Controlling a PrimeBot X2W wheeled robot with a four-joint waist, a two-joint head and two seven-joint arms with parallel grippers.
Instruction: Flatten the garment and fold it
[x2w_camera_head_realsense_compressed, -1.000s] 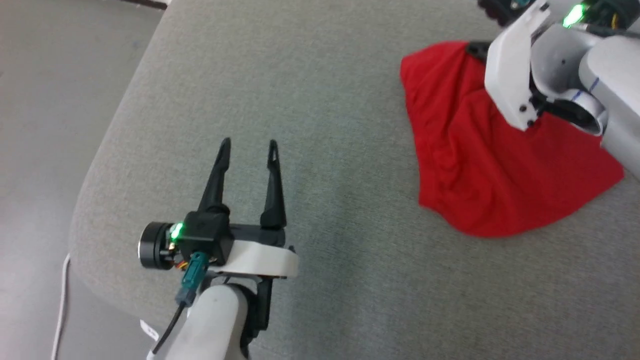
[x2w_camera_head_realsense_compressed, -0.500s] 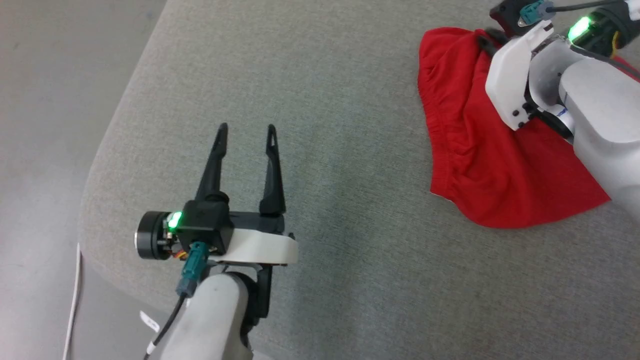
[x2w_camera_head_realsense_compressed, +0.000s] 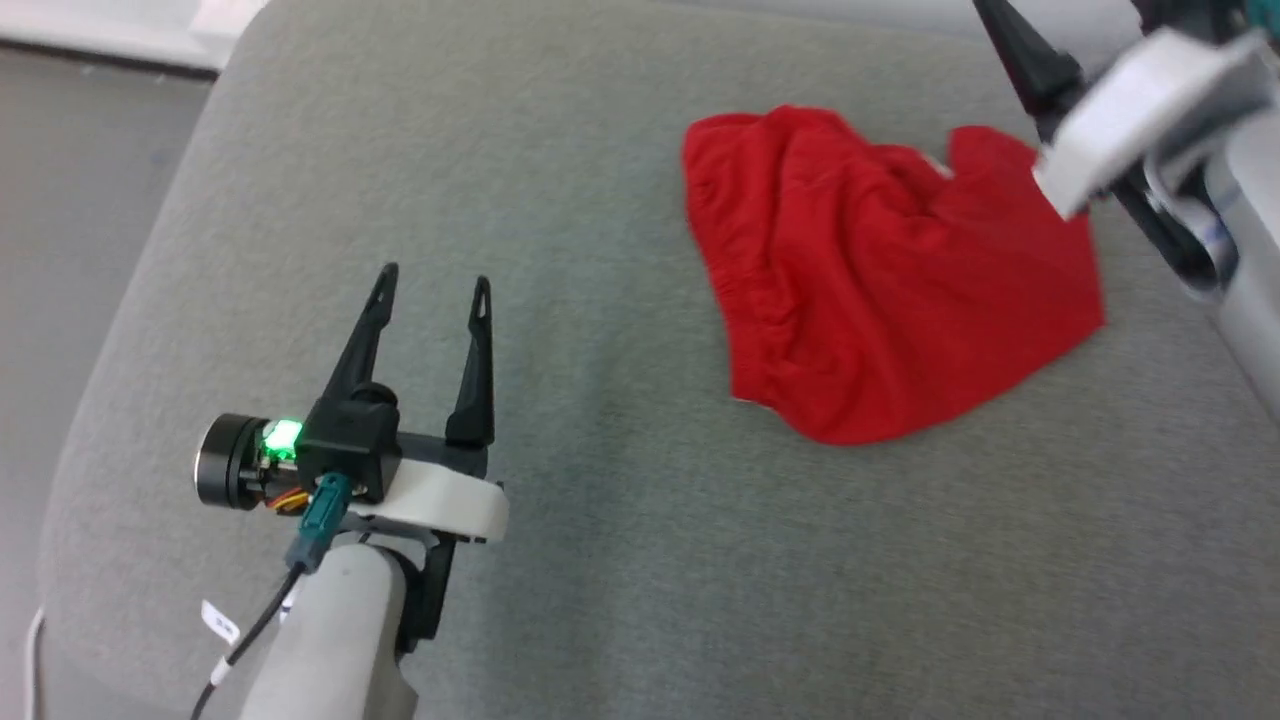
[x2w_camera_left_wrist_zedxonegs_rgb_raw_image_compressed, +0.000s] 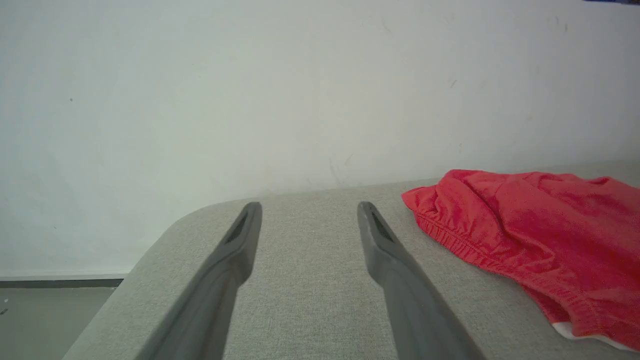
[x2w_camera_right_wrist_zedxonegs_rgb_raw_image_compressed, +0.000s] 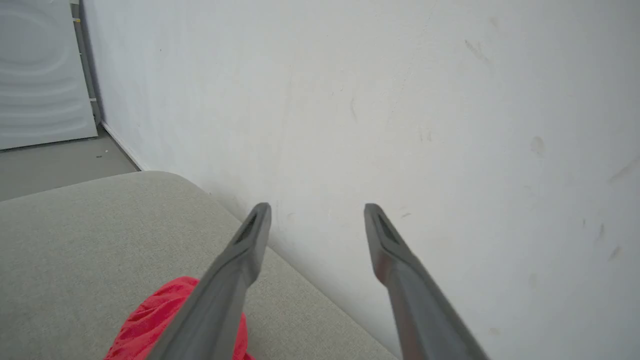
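Note:
The garment (x2w_camera_head_realsense_compressed: 880, 290) is a crumpled heap of bright-red shorts with a gathered waistband, lying on the grey fabric surface (x2w_camera_head_realsense_compressed: 620, 520) at the upper right. A sliver of white trim shows at its lower edge (x2w_camera_left_wrist_zedxonegs_rgb_raw_image_compressed: 575, 332). My left gripper (x2w_camera_head_realsense_compressed: 435, 277) stands open and empty to the garment's left, well apart from it; in the left wrist view the left gripper (x2w_camera_left_wrist_zedxonegs_rgb_raw_image_compressed: 309, 205) has the garment (x2w_camera_left_wrist_zedxonegs_rgb_raw_image_compressed: 540, 225) to its right. My right gripper (x2w_camera_right_wrist_zedxonegs_rgb_raw_image_compressed: 317, 207) is open and empty, raised past the garment's far right edge (x2w_camera_right_wrist_zedxonegs_rgb_raw_image_compressed: 165, 320), with one dark finger (x2w_camera_head_realsense_compressed: 1030, 60) showing.
The grey surface has a rounded corner and edge on the left (x2w_camera_head_realsense_compressed: 130, 330), with grey floor (x2w_camera_head_realsense_compressed: 60, 200) beyond it. A pale wall (x2w_camera_left_wrist_zedxonegs_rgb_raw_image_compressed: 300, 100) rises right behind the surface's far side. A white panel (x2w_camera_right_wrist_zedxonegs_rgb_raw_image_compressed: 40, 75) stands against the wall further off.
My right gripper has opened and lifted off the garment, which now lies loose on the surface. The head camera has shifted. My left gripper stays open.

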